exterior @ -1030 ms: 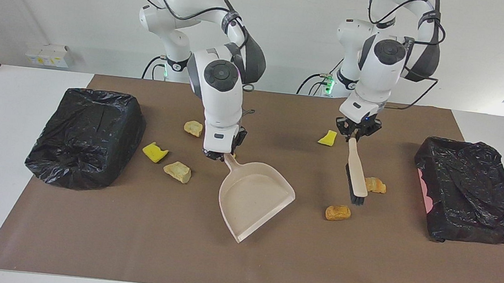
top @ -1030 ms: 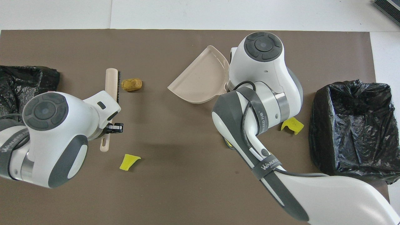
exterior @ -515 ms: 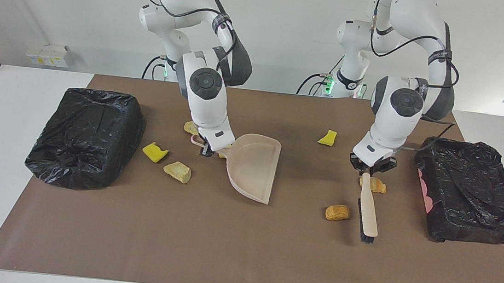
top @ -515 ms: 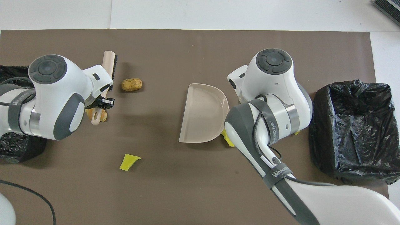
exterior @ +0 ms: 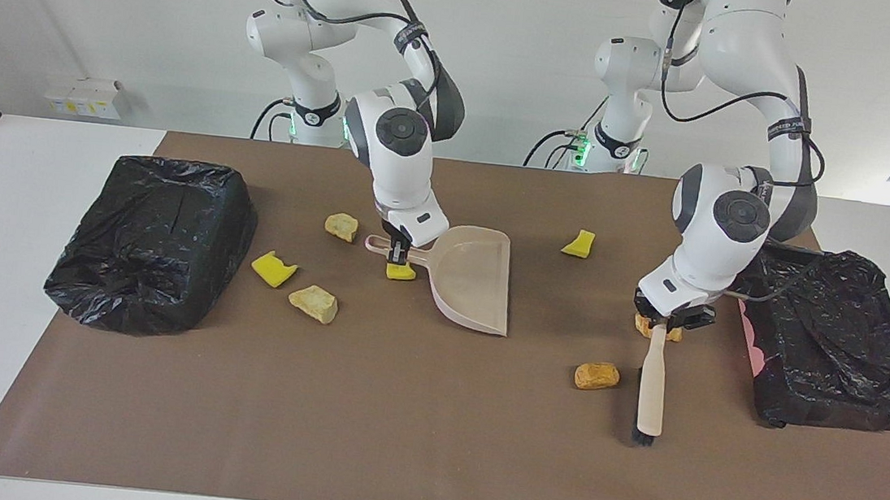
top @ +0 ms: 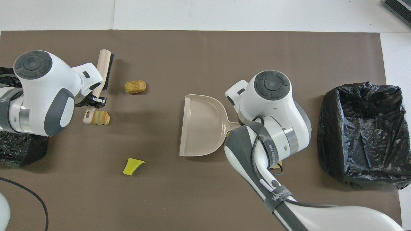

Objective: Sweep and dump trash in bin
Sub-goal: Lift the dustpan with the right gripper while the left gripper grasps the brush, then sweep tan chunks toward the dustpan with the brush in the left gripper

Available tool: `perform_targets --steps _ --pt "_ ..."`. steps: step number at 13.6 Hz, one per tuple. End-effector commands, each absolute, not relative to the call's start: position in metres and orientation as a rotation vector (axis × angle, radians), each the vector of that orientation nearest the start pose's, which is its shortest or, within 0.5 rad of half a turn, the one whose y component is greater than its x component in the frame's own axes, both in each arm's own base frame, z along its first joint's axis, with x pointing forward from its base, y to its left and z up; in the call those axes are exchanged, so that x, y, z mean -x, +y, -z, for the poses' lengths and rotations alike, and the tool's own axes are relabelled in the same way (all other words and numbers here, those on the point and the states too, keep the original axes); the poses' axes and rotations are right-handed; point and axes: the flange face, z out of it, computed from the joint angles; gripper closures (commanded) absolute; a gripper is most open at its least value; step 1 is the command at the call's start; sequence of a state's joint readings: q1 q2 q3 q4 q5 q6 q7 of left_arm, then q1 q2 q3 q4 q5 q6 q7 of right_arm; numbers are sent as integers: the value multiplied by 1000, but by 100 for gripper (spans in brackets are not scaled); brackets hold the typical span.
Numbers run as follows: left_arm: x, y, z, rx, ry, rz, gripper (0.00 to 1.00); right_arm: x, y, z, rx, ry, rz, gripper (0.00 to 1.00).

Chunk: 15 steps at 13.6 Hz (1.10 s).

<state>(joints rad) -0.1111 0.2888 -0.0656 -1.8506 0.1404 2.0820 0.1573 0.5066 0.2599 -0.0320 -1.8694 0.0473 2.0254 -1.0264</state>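
Observation:
My left gripper (exterior: 664,318) is shut on the handle of the beige brush (exterior: 652,384) (top: 104,69). The brush's bristled head points away from the robots, beside an orange-brown trash piece (exterior: 596,376) (top: 135,86). Another bread-like piece (top: 100,117) lies just under that gripper. My right gripper (exterior: 400,250) is shut on the handle of the beige dustpan (exterior: 475,277) (top: 199,128), whose mouth faces the left arm's end. A yellow scrap (exterior: 400,271) sits under its handle. Two tan lumps (exterior: 341,226) (exterior: 313,303) and yellow sponges (exterior: 273,269) (exterior: 579,244) lie scattered.
A black-bagged bin (exterior: 156,243) (top: 361,134) stands at the right arm's end of the brown mat. A second black-bagged bin (exterior: 832,344) stands at the left arm's end, close beside the left wrist.
The left gripper carried the brush away from the robots and toward the left arm's end bin. The right gripper swung the dustpan round and drew it closer to the robots.

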Motion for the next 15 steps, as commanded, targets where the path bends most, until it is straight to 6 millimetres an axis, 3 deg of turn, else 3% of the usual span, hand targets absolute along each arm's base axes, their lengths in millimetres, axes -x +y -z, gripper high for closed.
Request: perform_targets --steps 1,4,7,11,15 --pt "-602 -101 -365 2939 763 -116 100 -533 271 -370 2272 -2108 -125 100" --pt "-591 -111 -364 2847 1079 -155 100 -533 270 -369 2273 -2115 -126 100" --pt "-564 -130 -357 2806 1174 -231 100 -528 268 -357 2271 -2117 -133 100" --pt "-523 -165 -347 2826 1223 -282 100 -527 268 -355 2272 -2118 -129 100" --pt "-486 -214 -348 2861 1090 -289 100 -526 268 -354 2271 -2116 -130 100"
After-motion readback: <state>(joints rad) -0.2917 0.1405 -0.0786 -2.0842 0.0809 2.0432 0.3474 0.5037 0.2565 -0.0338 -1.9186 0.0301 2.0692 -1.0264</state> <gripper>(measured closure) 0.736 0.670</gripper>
